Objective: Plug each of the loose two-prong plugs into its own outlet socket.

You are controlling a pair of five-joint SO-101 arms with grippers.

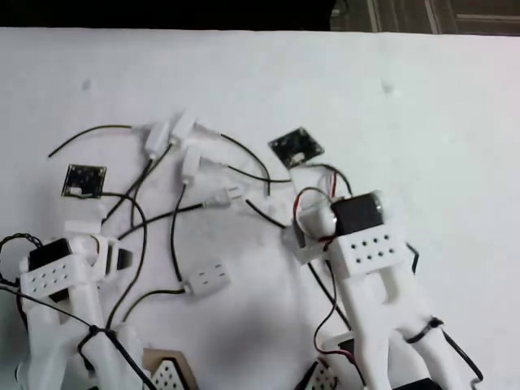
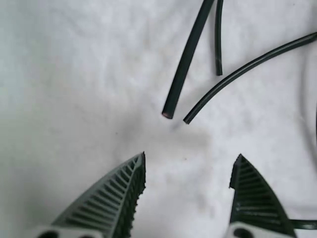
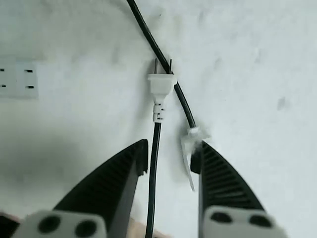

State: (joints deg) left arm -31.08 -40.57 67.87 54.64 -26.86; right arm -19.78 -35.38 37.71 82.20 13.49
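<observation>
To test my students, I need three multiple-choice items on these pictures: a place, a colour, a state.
1. Where does the white plug's cord run? A between the right jaws; B into a box; C over a plate.
2. The plug body is: A black; B white; C red.
3. The left jaws are: A shut on a cord; B shut on a plug; C open.
Answers: 1 A, the cord passes between both jaws; 2 B, only its cord is black; 3 C, bare table shows between them.
</observation>
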